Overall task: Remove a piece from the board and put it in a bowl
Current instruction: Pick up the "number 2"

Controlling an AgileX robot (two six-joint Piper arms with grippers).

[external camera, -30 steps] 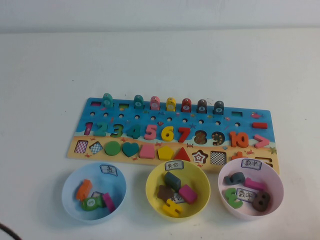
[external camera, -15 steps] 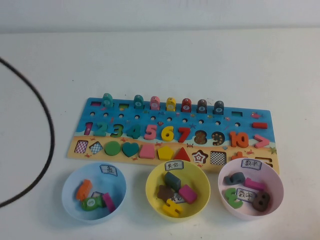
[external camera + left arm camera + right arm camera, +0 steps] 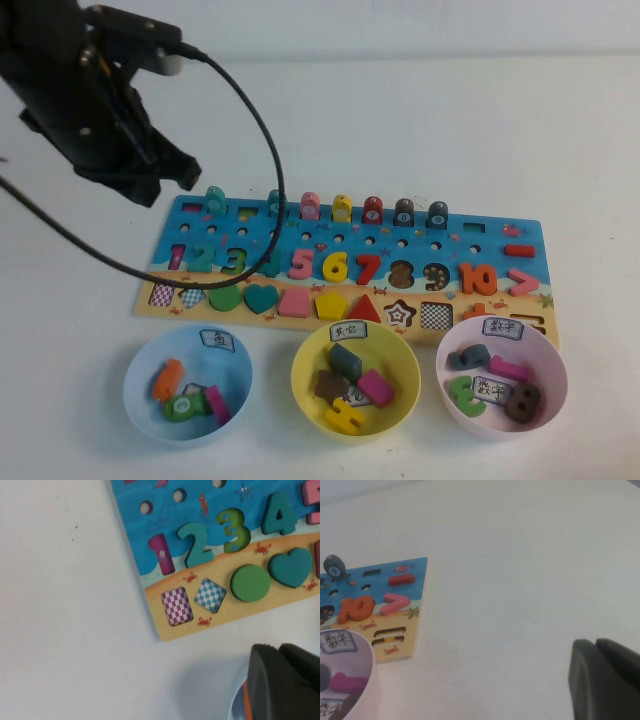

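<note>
The teal "2" piece [image 3: 203, 258] sits in its slot on the board [image 3: 480, 238], between the pink "1" and the green "3". It also shows in the left wrist view [image 3: 198, 543], where the board [image 3: 137, 545] fills the upper part. My left gripper [image 3: 152, 176] hangs high over the board's far left end, fingers together and empty [image 3: 284, 680]. The pink bowl [image 3: 548, 352] stands in front of the board's right end and holds several pieces. My right gripper [image 3: 605, 680] is shut and empty over bare table right of the board, out of the high view.
A light blue bowl [image 3: 140, 372] and a yellow bowl [image 3: 306, 368], both with pieces in them, stand in front of the board. A black cable [image 3: 262, 140] loops from the left arm over the board's left part. The pink bowl's rim [image 3: 369, 672] shows in the right wrist view.
The left arm has swung into the high view from the left and now hangs over the board's far left end; before, only its cable showed. Pieces and bowls have not moved.
</note>
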